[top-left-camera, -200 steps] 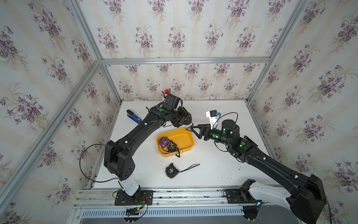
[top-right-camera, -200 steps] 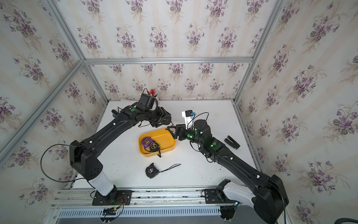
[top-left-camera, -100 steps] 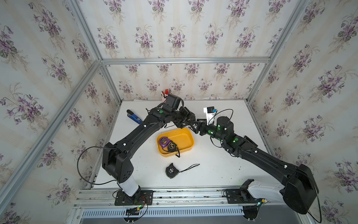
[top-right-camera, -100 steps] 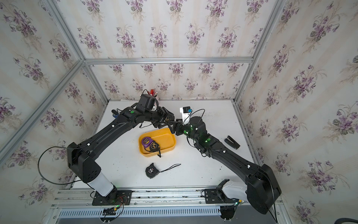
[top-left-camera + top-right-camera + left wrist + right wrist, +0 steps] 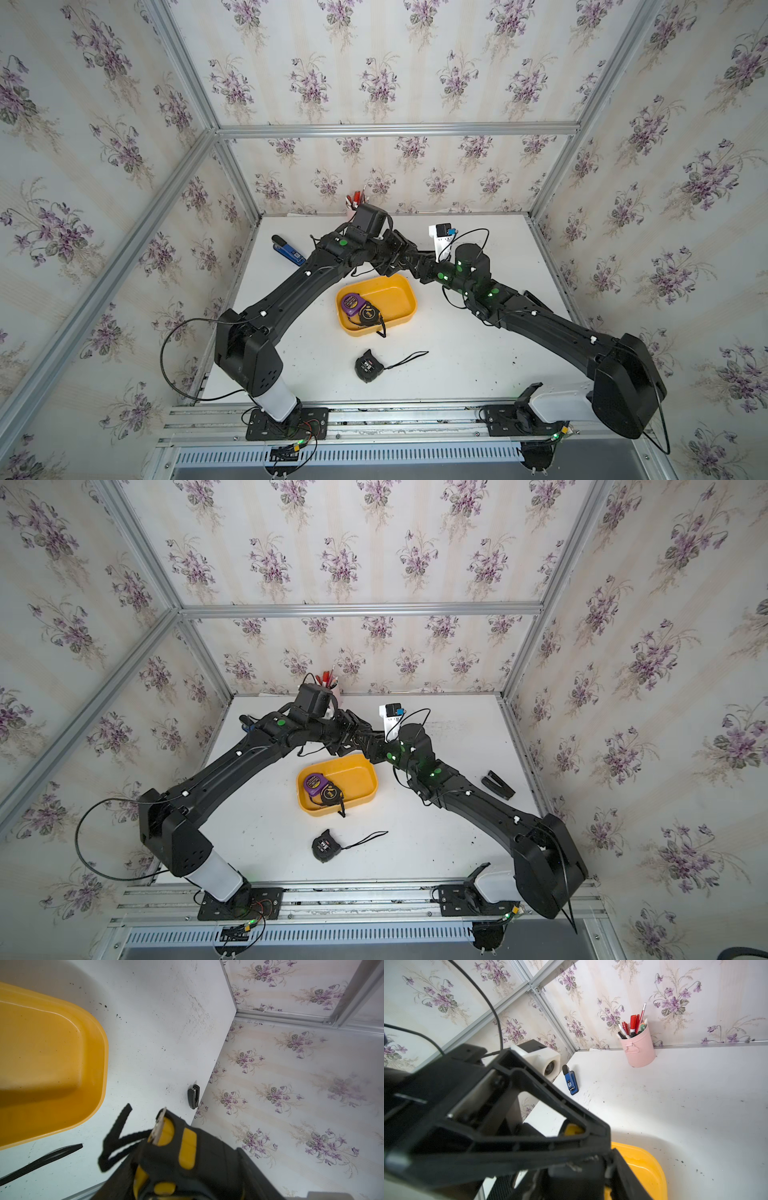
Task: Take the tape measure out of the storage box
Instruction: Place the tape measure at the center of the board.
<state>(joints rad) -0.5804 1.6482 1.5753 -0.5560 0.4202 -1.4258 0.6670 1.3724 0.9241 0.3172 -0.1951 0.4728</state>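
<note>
Yellow storage box [image 5: 395, 293]: two tape measures [image 5: 353, 302] | left pincer [image 5: 399, 254] clamped on third tape measure [image 5: 182, 1157] | right pincer [image 5: 417, 266]: unclear

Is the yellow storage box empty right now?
No: a purple tape measure and a black tape measure lie inside the storage box.

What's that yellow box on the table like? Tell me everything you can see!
The yellow box is a shallow, smooth plastic-looking tub, rectangular with rounded corners, open on top. It sits flat on the white table, near its middle. Inside, at one end, lie a purple tape measure and a black-and-yellow tape measure; a black strap droops over its rim.
</note>
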